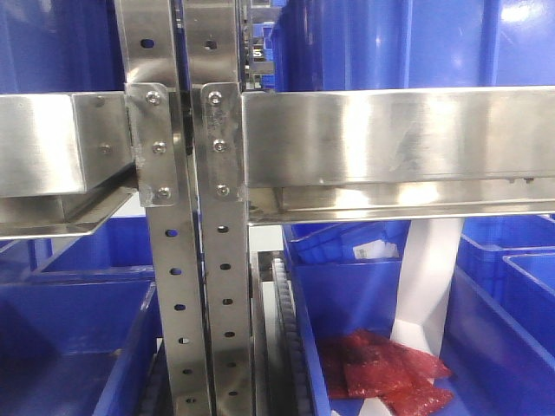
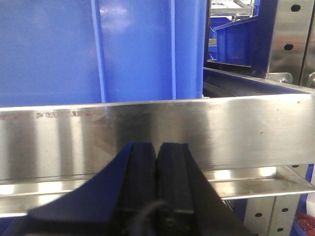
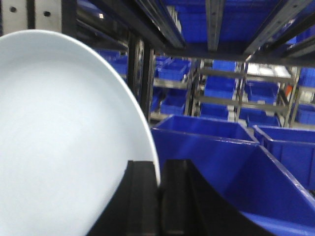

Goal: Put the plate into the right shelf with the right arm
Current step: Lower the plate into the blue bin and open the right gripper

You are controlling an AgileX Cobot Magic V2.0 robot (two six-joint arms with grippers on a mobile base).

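Steel racking and blue bins (image 3: pixel 216 147) fill the view. Under the upper rails of the right shelf (image 1: pixel 390 139), the right tool (image 3: pixel 158 196) points forward, clenched on the rim of the plate (image 3: pixel 64 137), which stands on edge near the bins. That thin pinch may let it swivel, slip, or clip an upright. The left tool (image 2: pixel 157 167) is clenched, empty, facing the front beam.

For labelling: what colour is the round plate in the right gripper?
Plain white round plate; right wrist view.
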